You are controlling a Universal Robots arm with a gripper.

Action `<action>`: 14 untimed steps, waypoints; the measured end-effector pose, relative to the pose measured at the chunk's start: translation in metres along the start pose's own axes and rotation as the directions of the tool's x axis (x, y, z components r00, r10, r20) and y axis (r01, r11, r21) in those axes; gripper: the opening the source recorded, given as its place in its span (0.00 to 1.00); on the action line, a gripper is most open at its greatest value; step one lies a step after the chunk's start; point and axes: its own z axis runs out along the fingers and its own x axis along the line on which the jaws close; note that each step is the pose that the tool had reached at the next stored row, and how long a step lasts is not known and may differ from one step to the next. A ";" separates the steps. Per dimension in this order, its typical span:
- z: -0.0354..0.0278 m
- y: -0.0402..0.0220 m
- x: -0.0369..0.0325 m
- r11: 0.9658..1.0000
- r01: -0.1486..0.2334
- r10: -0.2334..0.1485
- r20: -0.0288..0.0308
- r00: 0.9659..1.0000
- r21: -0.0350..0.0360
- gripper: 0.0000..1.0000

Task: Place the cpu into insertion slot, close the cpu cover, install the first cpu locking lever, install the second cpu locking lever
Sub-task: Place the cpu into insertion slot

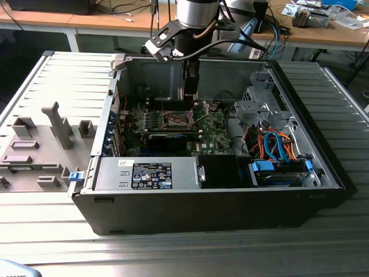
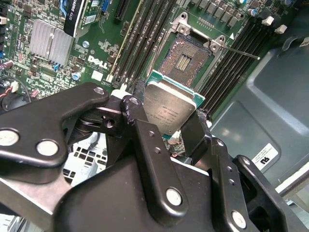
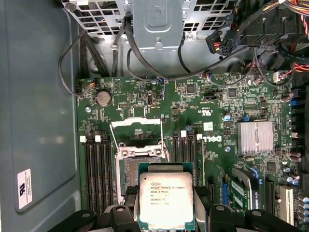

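gripping cpu [image 2: 170, 107] in jaws near insertion slot [image 2: 186, 58] | open computer case [image 1: 173, 210] mid-worktop [image 1: 190, 257], ribbed metal | wooden desks [image 1: 115, 22] behind

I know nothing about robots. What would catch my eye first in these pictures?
First, the black gripper shut on the cpu, a silvery square chip held just above the green circuit board in both wrist views. Just beyond it the insertion slot lies open and empty. In the exterior view, the arm reaches down into an open computer case lying on a metal table.
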 end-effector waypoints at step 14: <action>0.0007 0.0000 0.0000 1.000 -0.015 0.015 0.000 1.000 0.000 0.54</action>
